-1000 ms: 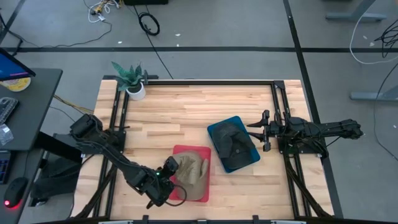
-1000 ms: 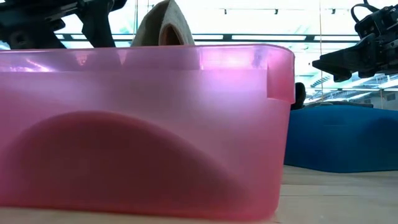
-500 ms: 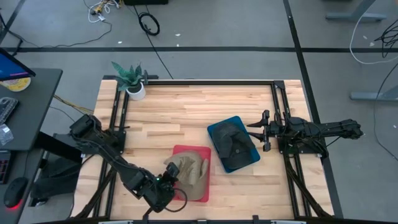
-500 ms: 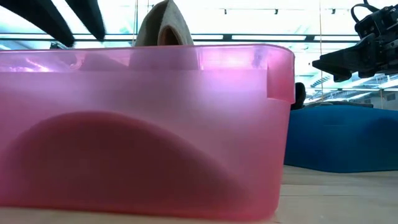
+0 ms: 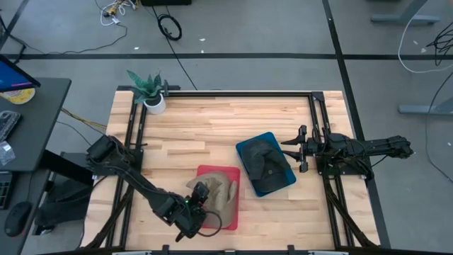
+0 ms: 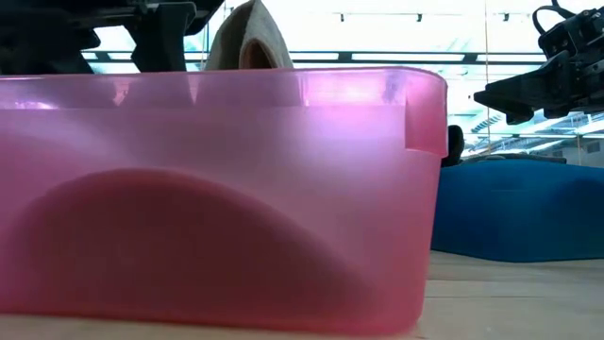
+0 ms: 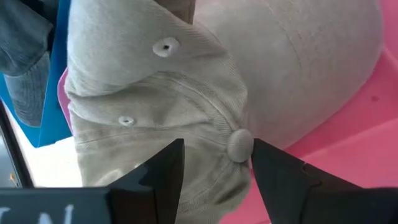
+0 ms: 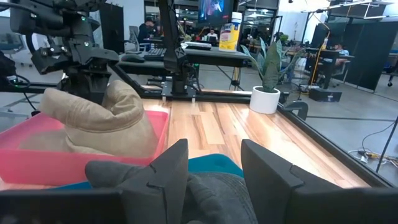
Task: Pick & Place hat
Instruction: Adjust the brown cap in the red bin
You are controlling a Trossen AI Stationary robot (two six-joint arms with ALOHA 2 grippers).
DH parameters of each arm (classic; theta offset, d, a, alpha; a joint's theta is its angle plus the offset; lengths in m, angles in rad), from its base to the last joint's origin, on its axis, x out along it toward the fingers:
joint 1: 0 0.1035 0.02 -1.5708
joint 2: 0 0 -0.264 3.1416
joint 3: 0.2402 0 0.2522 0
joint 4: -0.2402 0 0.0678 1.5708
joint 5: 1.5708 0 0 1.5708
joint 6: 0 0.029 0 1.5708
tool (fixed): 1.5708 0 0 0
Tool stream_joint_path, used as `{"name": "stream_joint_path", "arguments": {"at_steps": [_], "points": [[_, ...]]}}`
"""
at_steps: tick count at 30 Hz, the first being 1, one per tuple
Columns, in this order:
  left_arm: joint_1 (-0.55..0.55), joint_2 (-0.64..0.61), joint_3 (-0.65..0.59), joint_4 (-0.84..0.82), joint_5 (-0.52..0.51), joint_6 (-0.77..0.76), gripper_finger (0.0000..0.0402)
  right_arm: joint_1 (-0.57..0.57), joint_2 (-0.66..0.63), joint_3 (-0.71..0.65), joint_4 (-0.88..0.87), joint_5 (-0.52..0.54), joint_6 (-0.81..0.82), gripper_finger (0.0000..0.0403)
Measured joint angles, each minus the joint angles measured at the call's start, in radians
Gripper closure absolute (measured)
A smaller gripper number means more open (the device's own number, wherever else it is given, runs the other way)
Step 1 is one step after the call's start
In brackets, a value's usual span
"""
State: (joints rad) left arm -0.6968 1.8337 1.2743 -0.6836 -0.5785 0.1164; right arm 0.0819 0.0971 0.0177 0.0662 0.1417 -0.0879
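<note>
A tan hat (image 5: 219, 195) lies bunched up in the pink bin (image 5: 228, 216) at the table's near middle, and its peak (image 6: 247, 38) shows above the bin's rim. My left gripper (image 5: 202, 200) stands open over the hat's crown, slanting down. Its fingers stand on either side of the top button (image 7: 239, 144). My right gripper (image 5: 296, 149) waits open and level at the table's right. It is beside the blue bin (image 5: 244, 145), where a dark grey hat (image 5: 267, 164) lies. My left gripper comes at the tan hat's crown (image 7: 211, 124) from above, slanting, with a gap between its fingers (image 7: 161, 177). The crown cloth lies between and beyond them. Whether the fingertips touch the cloth I cannot tell. The hat rests in the pink bin.
A potted plant (image 5: 150, 91) stands at the far left corner. Black rails (image 5: 134, 149) run along the table's left and right sides. Bare wood lies between the bins and the far edge.
My left gripper has gone from the pink bin's left rim toward the table's near edge, then in over the hat. The tan hat lies in the bin much as before.
</note>
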Motion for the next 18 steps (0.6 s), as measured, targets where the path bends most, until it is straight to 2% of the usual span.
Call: {"name": "stream_joint_path", "arguments": {"at_steps": [3, 6, 13, 18], "points": [[0.000, 0.001, 0.000, 0.003, 0.005, -0.018, 0.0216, 0.000, 0.000, 0.000, 0.000, 0.000, 0.000, 0.0247], [0.000, 0.001, 0.000, 0.010, 0.005, -0.027, 0.0242, 0.000, 0.000, 0.000, 0.000, 0.000, 0.000, 0.0247], [0.000, 0.001, 0.010, 0.028, -0.029, -0.056, 0.0379, 0.000, 0.000, 0.000, 0.000, 0.000, 0.000, 0.0247], [0.000, 0.001, 0.064, 0.026, -0.103, -0.070, 0.0372, 0.000, 0.000, 0.000, 0.000, 0.000, 0.000, 0.0247]]}}
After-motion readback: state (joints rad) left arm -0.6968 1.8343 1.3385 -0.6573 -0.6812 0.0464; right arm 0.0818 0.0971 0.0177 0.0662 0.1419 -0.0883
